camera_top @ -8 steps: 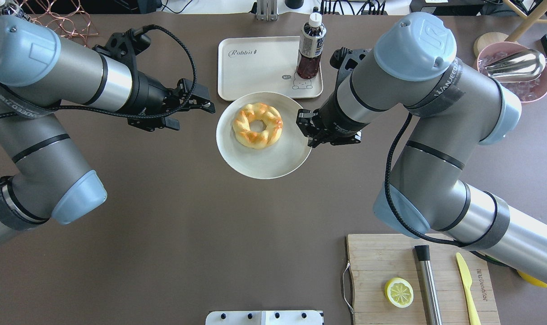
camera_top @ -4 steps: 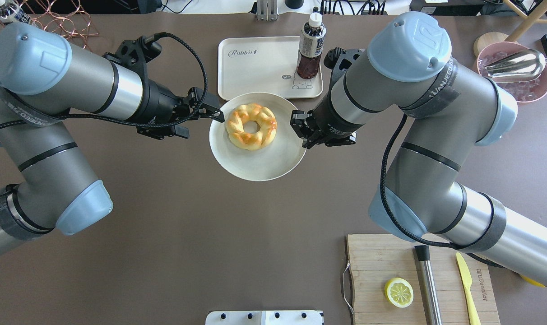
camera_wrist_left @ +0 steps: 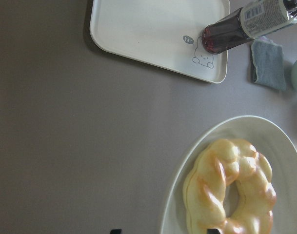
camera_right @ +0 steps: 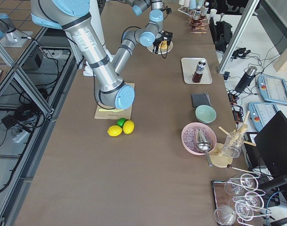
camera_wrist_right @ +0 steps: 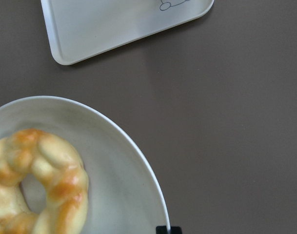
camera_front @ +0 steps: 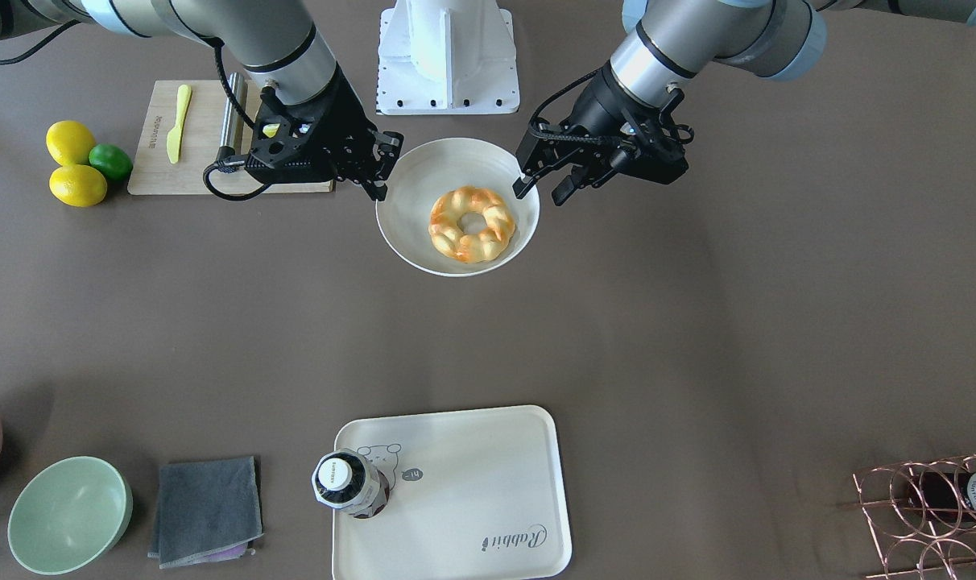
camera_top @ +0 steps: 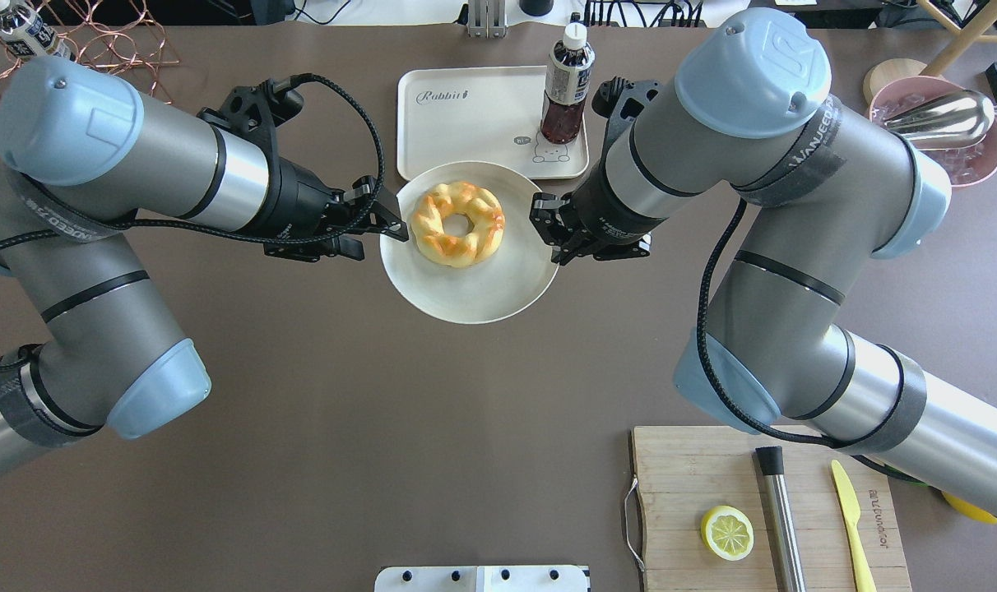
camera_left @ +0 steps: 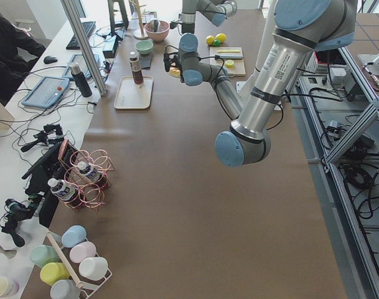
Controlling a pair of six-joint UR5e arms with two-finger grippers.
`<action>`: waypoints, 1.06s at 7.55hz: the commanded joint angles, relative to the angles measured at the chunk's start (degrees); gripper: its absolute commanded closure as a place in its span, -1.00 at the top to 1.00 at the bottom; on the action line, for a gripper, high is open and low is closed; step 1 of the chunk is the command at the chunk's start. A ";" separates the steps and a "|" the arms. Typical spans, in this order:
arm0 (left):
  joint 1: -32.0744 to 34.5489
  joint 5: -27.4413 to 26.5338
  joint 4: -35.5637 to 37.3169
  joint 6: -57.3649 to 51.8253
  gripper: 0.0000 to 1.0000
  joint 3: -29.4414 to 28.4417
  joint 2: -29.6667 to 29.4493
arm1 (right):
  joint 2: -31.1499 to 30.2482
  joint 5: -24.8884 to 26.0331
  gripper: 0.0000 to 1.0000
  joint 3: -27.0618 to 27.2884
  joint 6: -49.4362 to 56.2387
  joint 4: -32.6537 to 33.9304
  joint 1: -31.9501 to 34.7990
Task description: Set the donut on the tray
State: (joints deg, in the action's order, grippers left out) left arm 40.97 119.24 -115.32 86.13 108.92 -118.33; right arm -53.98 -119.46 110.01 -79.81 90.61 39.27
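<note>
The donut [camera_top: 433, 234] lies on a round white plate [camera_top: 474, 292]. It also shows in the front view [camera_front: 454, 240] and both wrist views [camera_wrist_left: 211, 190] [camera_wrist_right: 50, 175]. My right gripper [camera_top: 552, 238] is shut on the plate's right rim and holds the plate above the table. My left gripper [camera_top: 387, 224] is open beside the plate's left rim, not touching the donut. The cream tray [camera_top: 466, 131] lies beyond the plate. A dark bottle [camera_top: 566, 86] stands on its right corner.
A cutting board [camera_top: 712, 493] with a lemon slice [camera_top: 727, 533], a yellow knife and a steel rod is at front right. A pink bowl [camera_top: 943, 131] is at far right. A green bowl [camera_front: 69, 515] and a grey cloth [camera_front: 206, 507] lie beside the tray. A copper rack [camera_front: 931, 515] is far left.
My right gripper has held the plate with the donut nearly still. My left gripper has moved right, up to the plate's left rim.
</note>
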 commanded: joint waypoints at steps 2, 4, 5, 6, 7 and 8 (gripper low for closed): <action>-1.07 -1.38 -0.09 0.00 0.08 -0.02 -0.05 | 0.02 -0.16 -1.00 -0.06 0.44 0.00 0.54; -1.07 -1.38 -0.09 0.00 -0.36 -0.02 -0.23 | -0.07 -0.07 -1.00 -0.24 0.62 0.00 0.89; -1.07 -1.38 -0.09 -0.09 -0.63 -0.11 -0.23 | -0.07 -0.16 -1.00 -0.41 0.62 0.00 1.15; -1.16 -1.38 -0.09 -0.09 -0.77 -0.11 -0.23 | 0.01 -0.16 -1.00 -0.33 0.62 0.00 1.16; -1.16 -1.38 -0.09 -0.09 -0.82 -0.11 -0.14 | 0.19 -0.16 -1.00 -0.24 0.62 0.00 1.16; -1.07 -1.38 -0.09 -0.09 -0.83 -0.11 -0.14 | 0.45 -0.16 -1.00 -0.32 0.62 0.00 1.16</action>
State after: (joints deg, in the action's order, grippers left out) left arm 39.85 117.85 -115.38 86.05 108.81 -118.50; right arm -53.90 -119.61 109.71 -79.19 90.63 40.40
